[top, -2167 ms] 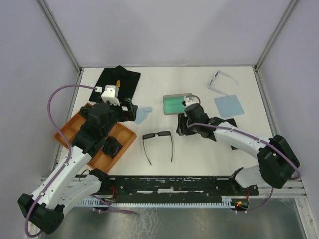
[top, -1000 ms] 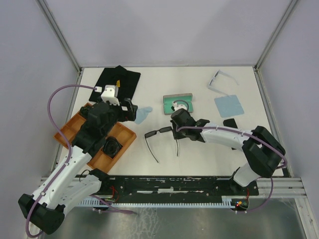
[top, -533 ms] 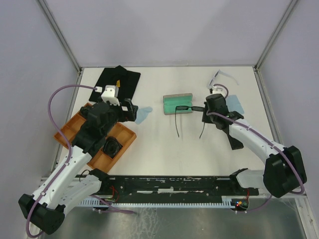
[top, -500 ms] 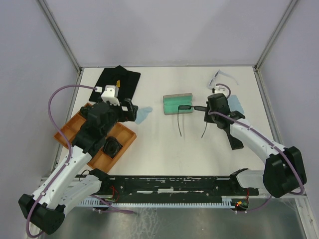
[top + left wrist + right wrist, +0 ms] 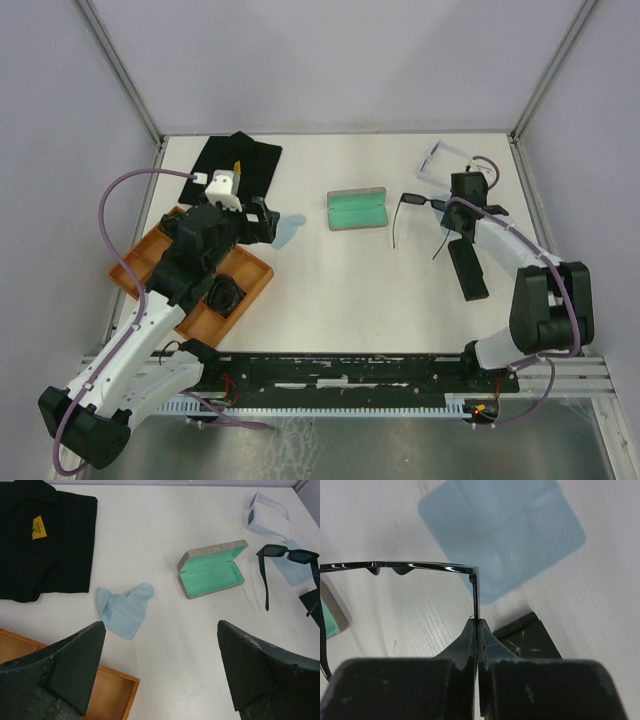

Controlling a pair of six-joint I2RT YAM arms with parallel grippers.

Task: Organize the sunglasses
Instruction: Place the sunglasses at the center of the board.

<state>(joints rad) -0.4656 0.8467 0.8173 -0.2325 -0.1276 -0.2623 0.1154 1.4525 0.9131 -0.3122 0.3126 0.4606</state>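
While right gripper (image 5: 477, 626) pinches black sunglasses (image 5: 274, 551) | left gripper (image 5: 160, 626) released | yellow tag (image 5: 38, 526) (unreadable)

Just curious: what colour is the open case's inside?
The case lining is mint green; left wrist view.

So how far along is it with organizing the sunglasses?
Done: nothing is put away yet; the green-lined case lies open and empty. In hand: the right gripper is shut on one arm of the black sunglasses, to the right of that case. Left: the white sunglasses lie on the table near its far right corner, and the left gripper is open and holds nothing.
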